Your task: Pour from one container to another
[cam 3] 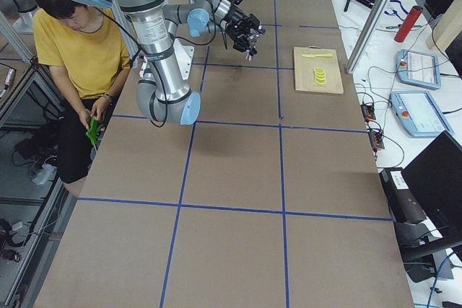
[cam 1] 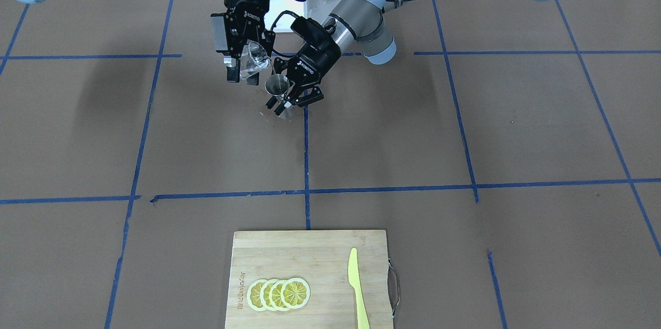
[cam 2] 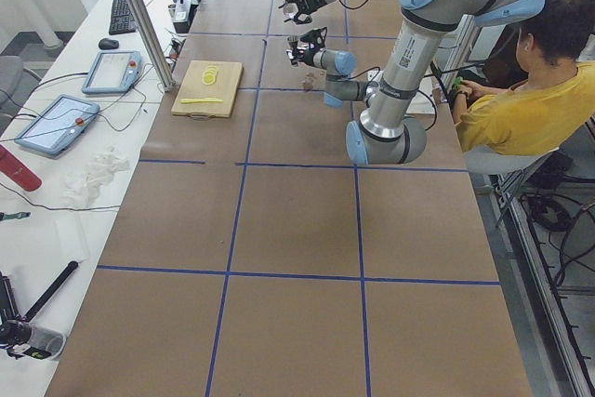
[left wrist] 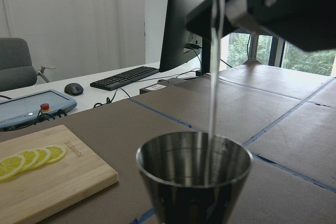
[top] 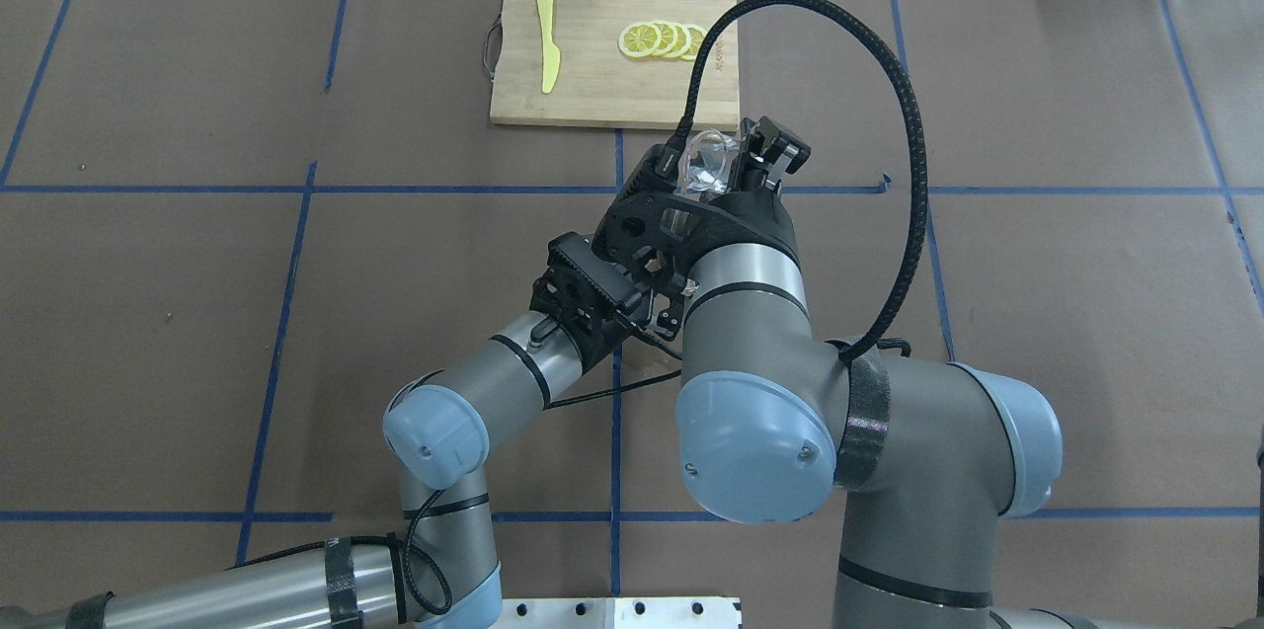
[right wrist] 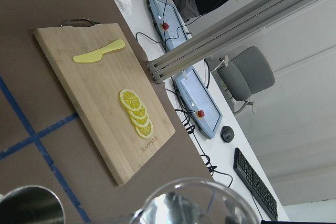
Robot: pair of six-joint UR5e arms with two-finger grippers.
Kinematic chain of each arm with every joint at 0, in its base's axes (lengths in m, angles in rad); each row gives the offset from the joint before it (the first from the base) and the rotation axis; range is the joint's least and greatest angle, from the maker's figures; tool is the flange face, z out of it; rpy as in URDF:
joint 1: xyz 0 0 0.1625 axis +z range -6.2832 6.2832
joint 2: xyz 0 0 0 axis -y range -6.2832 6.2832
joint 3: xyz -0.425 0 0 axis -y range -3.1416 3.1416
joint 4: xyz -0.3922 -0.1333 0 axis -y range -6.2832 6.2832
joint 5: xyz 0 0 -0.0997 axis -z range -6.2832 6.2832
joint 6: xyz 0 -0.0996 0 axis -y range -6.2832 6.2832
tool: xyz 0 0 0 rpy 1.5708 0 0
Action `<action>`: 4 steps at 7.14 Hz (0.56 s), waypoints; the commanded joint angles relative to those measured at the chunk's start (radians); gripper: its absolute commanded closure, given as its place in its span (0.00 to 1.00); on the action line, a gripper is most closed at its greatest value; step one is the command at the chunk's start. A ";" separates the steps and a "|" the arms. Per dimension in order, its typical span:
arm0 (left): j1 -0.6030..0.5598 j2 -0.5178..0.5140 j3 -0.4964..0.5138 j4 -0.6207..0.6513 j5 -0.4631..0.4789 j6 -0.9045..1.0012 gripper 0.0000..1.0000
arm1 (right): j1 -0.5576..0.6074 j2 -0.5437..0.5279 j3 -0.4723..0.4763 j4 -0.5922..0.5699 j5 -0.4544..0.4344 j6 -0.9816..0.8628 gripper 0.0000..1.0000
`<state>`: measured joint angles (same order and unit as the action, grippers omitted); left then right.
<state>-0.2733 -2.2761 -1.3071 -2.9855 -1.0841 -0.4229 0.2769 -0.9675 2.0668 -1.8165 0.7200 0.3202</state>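
My right gripper (cam 1: 247,68) is shut on the clear glass cup (cam 1: 254,59), which is tipped sideways above the steel jigger (cam 1: 277,85). My left gripper (cam 1: 292,99) is shut on the jigger at its waist, low over the table. The left wrist view shows a thin clear stream (left wrist: 212,77) falling into the jigger's open cone (left wrist: 194,174). In the right wrist view the cup's rim (right wrist: 194,198) fills the bottom edge, with the jigger (right wrist: 31,205) below and to its left. From overhead the cup (top: 706,165) shows between the right gripper's fingers (top: 780,150); the left gripper is partly hidden under the right arm.
A wooden cutting board (cam 1: 310,262) sits at the table's far side, carrying lemon slices (cam 1: 279,294) and a yellow plastic knife (cam 1: 356,287). A few drops (cam 1: 262,112) lie on the brown paper beside the jigger. A person in yellow (cam 2: 521,99) sits behind the robot.
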 commanded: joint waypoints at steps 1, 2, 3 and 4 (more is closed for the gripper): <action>0.000 0.000 -0.006 -0.001 0.001 -0.002 1.00 | 0.007 0.000 0.001 -0.001 -0.001 -0.036 1.00; 0.000 0.000 -0.007 -0.001 0.001 -0.004 1.00 | 0.010 0.000 0.003 -0.018 -0.002 -0.058 1.00; 0.000 0.000 -0.007 -0.003 0.001 -0.005 1.00 | 0.010 0.001 0.003 -0.027 -0.002 -0.061 1.00; 0.000 0.000 -0.007 -0.006 0.001 -0.005 1.00 | 0.010 0.000 0.001 -0.029 -0.002 -0.064 1.00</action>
<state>-0.2731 -2.2764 -1.3140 -2.9885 -1.0830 -0.4272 0.2860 -0.9674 2.0686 -1.8393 0.7181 0.2630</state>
